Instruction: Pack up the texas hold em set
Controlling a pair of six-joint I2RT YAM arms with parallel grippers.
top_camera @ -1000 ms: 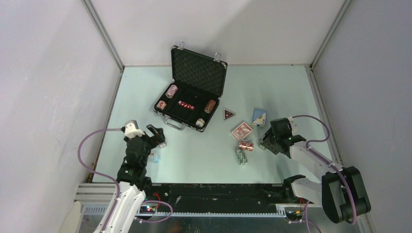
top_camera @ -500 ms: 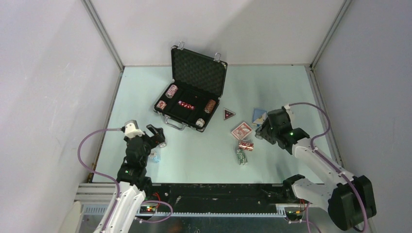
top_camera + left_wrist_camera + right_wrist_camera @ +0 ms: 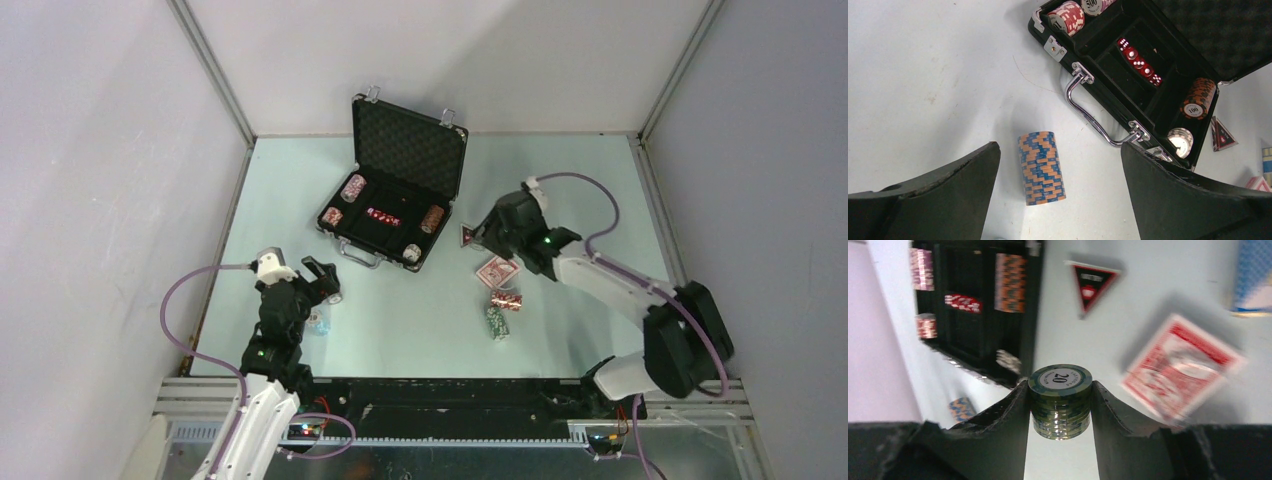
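Note:
The black briefcase (image 3: 352, 233) lies open with its foam lid up. It holds several chip stacks and red dice (image 3: 382, 214). My left gripper (image 3: 325, 283) is open over the table near the case handle (image 3: 1093, 112). A blue-and-orange chip stack (image 3: 1042, 167) lies on its side between its fingers, untouched. My right gripper (image 3: 488, 236) is shut on a green chip stack marked 20 (image 3: 1060, 400), held above the table beside the triangular piece (image 3: 471, 235). The red card deck (image 3: 497, 270) lies just below it. The blue card deck (image 3: 1254, 277) shows only in the wrist views.
A red-and-white chip stack (image 3: 506, 300) and a green chip stack (image 3: 496, 322) lie on the table in front of the red deck. Metal frame rails run along the table sides. White walls enclose the table.
My right arm has swung from the right side up and left toward the triangular piece and the case, carrying the green chip stack. My left arm has not moved.

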